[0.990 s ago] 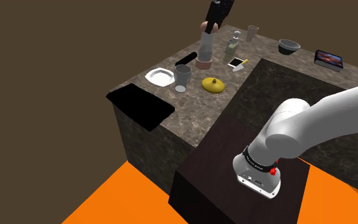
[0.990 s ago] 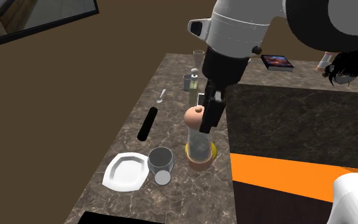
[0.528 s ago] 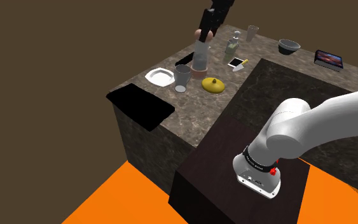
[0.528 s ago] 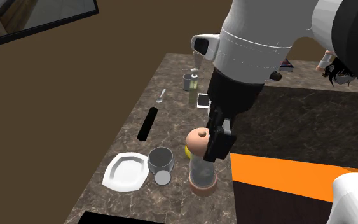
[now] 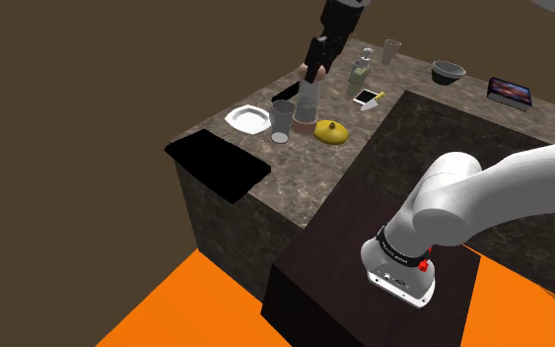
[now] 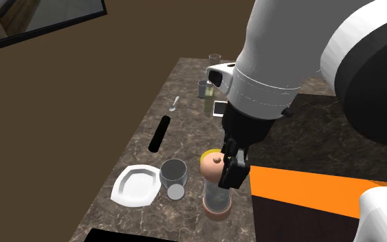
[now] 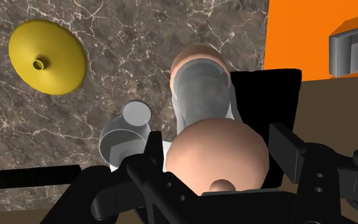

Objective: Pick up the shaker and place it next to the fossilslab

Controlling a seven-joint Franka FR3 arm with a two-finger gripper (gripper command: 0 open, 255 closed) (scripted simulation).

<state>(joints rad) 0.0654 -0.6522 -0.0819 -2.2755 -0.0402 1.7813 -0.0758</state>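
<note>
shaker [image 6: 216, 197]: clear body, tan knob, upright; knob pinched tight in black gripper [image 6: 221, 170]; grey cup [image 6: 174, 172] just beside it, white plate [image 6: 137, 185] beyond.

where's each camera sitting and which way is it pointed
Shoulder view: beside and behind the stand, looking down across the counter; the white arm shows.
Second exterior view: above the counter's plate end, looking along it; the arm's wrist looms close.
Wrist view: on the hand, looking down the fingers at the shaker.
All three share the shaker and the grey cup.
</note>
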